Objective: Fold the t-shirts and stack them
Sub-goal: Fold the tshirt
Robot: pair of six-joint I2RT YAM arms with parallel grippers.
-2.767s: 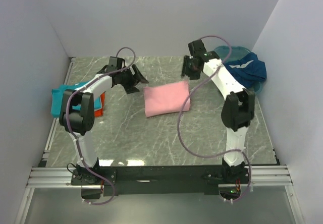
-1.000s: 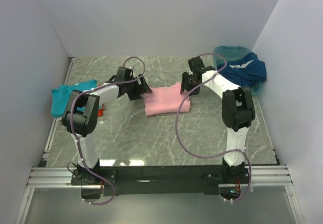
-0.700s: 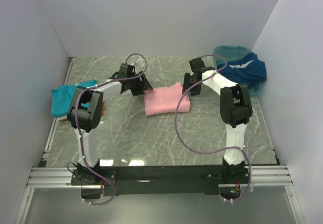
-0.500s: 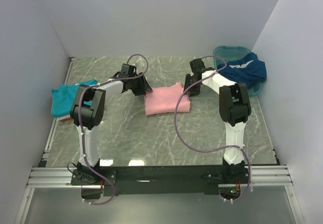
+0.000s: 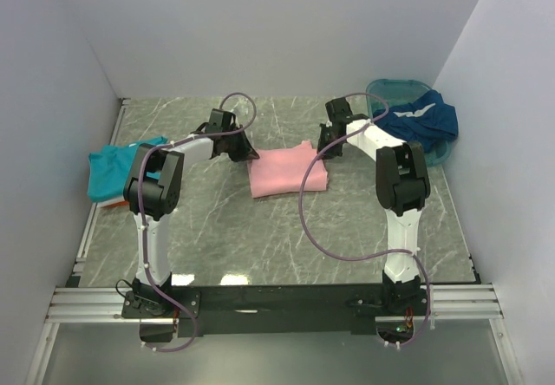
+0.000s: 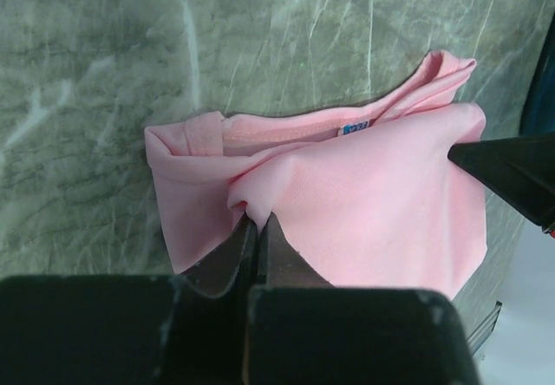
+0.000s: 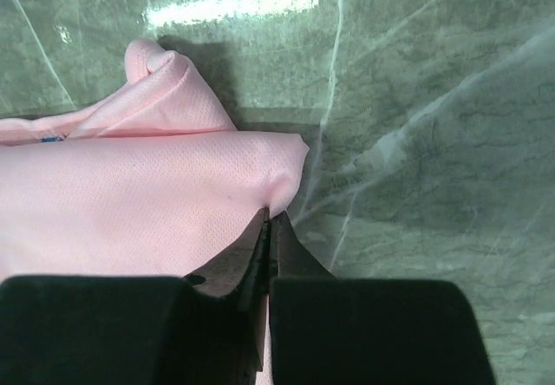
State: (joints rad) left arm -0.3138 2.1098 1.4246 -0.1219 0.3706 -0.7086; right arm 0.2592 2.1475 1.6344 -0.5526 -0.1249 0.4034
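Item 1: light pink folded cloth t-shirt (image 5: 288,170), mid grey marbled surface (image 5: 260,229). Left jaws pinched tight on its far-left corner; right jaws pinched tight on its far-right corner.
Item 2: teal cloth t-shirt (image 5: 108,168), left edge.
Item 3: dark blue white-trimmed t-shirt (image 5: 425,116), draped over teal plastic basin (image 5: 388,85).

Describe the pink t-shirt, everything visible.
The pink t-shirt is light pink, fine-knit cloth, folded into a rough rectangle lying in the middle of the table. A small blue label shows at its collar edge. The left tool and right tool are each shut on a pinch of cloth at its far corners.
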